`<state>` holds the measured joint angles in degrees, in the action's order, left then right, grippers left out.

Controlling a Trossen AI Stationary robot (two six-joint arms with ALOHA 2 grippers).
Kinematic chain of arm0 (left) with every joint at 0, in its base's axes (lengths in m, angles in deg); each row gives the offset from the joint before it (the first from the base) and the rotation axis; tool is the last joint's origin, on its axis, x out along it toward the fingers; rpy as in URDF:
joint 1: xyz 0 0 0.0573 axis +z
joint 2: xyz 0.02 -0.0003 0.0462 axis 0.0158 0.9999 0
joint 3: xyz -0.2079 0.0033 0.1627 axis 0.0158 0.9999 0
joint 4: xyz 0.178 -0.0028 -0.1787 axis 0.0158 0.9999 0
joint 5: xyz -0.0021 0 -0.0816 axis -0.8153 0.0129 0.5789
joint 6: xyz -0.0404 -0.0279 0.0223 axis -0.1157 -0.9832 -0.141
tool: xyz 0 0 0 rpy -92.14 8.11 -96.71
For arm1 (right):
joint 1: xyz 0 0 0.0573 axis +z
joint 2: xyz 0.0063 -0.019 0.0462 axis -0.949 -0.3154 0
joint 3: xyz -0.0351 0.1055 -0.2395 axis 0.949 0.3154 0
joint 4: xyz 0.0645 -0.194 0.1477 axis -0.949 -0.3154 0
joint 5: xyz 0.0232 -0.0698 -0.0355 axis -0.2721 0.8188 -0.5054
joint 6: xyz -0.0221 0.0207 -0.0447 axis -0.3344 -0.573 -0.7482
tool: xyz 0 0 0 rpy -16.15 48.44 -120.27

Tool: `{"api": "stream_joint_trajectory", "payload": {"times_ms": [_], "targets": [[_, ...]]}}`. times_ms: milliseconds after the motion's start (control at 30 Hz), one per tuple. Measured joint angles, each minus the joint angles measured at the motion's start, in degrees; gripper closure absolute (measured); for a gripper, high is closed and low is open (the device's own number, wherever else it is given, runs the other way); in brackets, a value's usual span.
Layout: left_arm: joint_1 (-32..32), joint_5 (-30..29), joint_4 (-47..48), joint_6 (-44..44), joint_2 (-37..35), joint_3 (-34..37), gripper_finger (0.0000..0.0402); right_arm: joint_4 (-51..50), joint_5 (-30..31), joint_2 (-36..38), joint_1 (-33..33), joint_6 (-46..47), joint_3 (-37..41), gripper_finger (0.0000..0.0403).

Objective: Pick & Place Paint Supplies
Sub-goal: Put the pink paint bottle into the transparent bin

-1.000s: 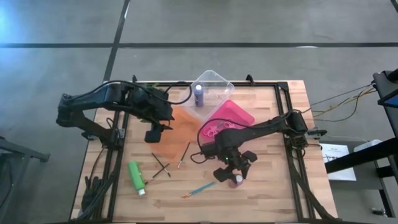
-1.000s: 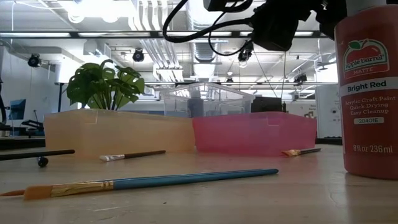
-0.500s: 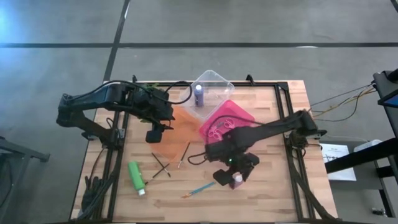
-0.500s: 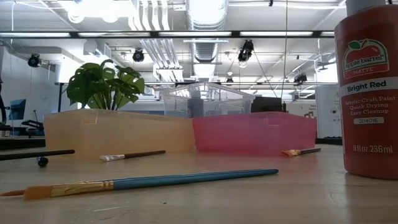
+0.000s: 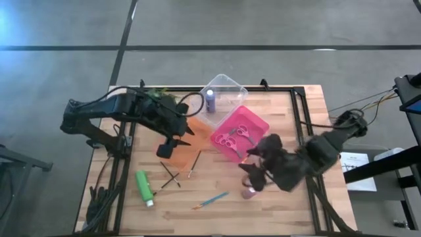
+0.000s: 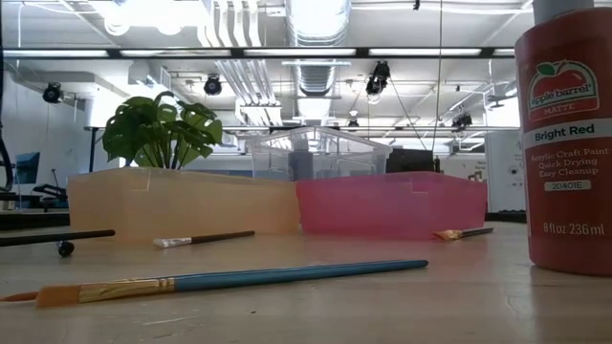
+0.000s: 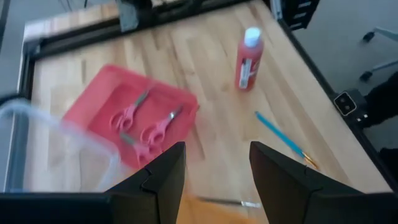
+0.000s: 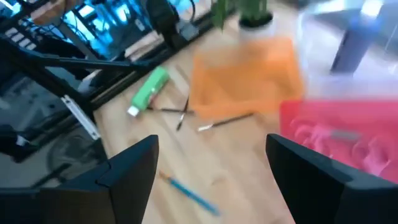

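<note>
Standing upright near the desk's (image 5: pixel 289 210) front edge, the red paint bottle (image 5: pixel 248 192) sits free, with the right end effector (image 5: pixel 255 170) just beside it, fingers spread wide and gripping nothing. Over by the orange tray (image 5: pixel 194 135), the left end effector (image 5: pixel 172 146) hovers, its fingers parted and empty too. A green paint bottle (image 5: pixel 143 187) lies on its side toward the front left corner, crossed brushes (image 5: pixel 171 176) beside it. A blue-handled paintbrush (image 5: pixel 212 200) lies near the front edge. Pink-handled scissors (image 5: pixel 235 135) rest in the pink tray (image 5: pixel 253 124), and a blue-purple bottle (image 5: pixel 210 101) stands in the clear tray (image 5: pixel 227 83) at the back edge.
</note>
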<state>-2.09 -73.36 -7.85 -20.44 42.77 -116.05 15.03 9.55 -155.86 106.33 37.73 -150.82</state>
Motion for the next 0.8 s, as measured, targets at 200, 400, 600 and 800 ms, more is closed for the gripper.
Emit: {"api": "stream_joint_trajectory", "payload": {"times_ms": [200, 400, 600, 800], "targets": [[-3.50, -2.32, -8.08, -0.77, 4.05, -0.06, 0.0210, -0.44, 2.56, 2.79, 1.93, -4.58, 3.78, 0.0109], [-7.40, -4.35, -13.31, -7.30, 10.03, -0.78, 0.0155, -0.20, 1.87, 6.36, 3.34, -9.57, 4.85, 0.0109], [-12.96, -5.99, -20.66, -8.81, 16.81, -2.78, 0.0098, -0.35, 2.78, 10.77, 7.33, -12.82, 5.40, 0.0109], [-14.17, -10.13, -26.25, -13.07, 24.26, -8.46, 0.0109, -0.50, 2.77, 14.18, 10.09, -15.71, 8.36, 0.0109]]}}
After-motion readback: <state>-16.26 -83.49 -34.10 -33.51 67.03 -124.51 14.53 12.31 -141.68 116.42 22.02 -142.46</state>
